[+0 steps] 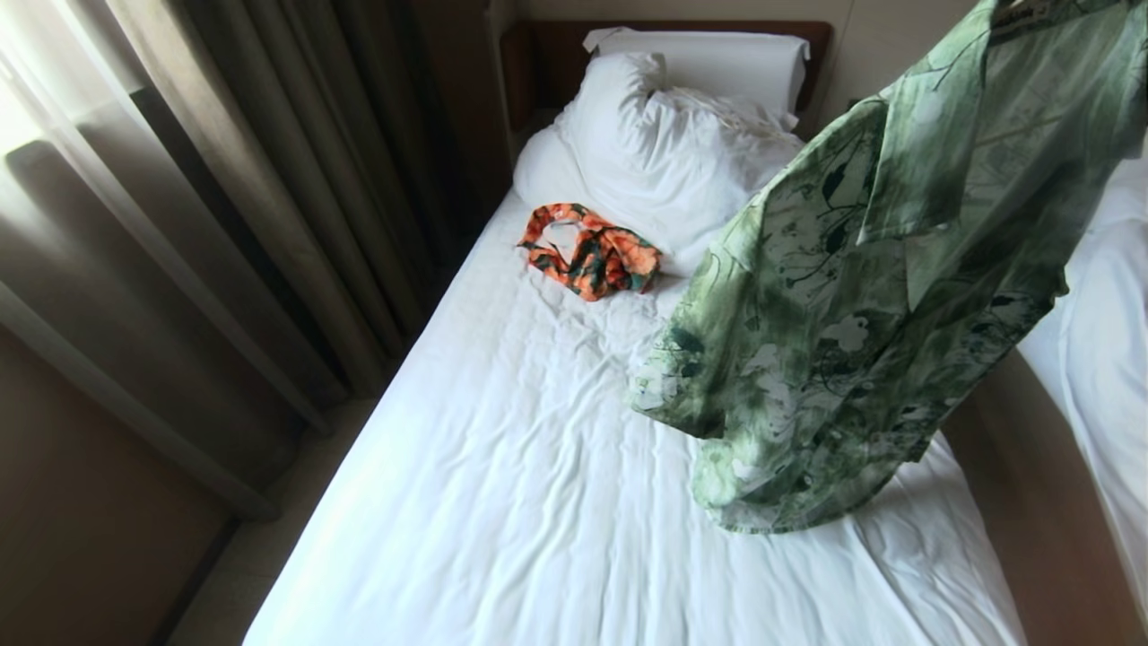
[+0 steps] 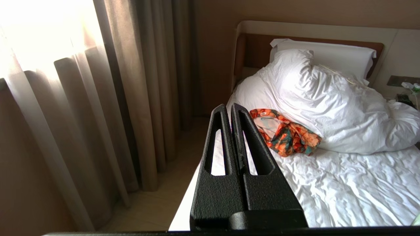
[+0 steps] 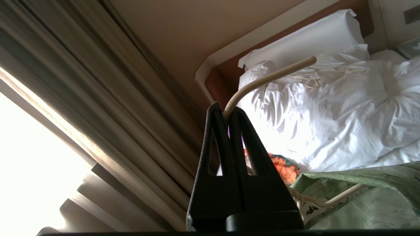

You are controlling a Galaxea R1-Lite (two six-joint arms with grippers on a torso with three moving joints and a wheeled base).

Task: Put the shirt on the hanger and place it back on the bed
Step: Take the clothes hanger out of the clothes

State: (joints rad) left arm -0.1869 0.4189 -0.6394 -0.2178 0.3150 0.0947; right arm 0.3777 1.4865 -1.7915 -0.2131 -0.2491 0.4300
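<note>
The shirt [image 1: 861, 296] hung in the air over the right side of the bed [image 1: 502, 502], already on the hanger [image 3: 262, 82]. The right gripper [image 3: 226, 113] was closed on the thin hook only, so it could slip or swing. The left gripper [image 2: 229, 109] was closed and empty. An orange garment [image 1: 592, 256] lay near the duvet [image 1: 655, 152]; curtains [image 1: 206, 224] stood along the left side.

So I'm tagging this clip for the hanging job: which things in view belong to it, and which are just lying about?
Part of the job:
- shirt, hanging above the bed
- hanger, hook clamped in the right gripper
- bed

Lying about:
- orange patterned garment on the sheet
- duvet
- pillow
- curtains
- left gripper, shut, empty
</note>
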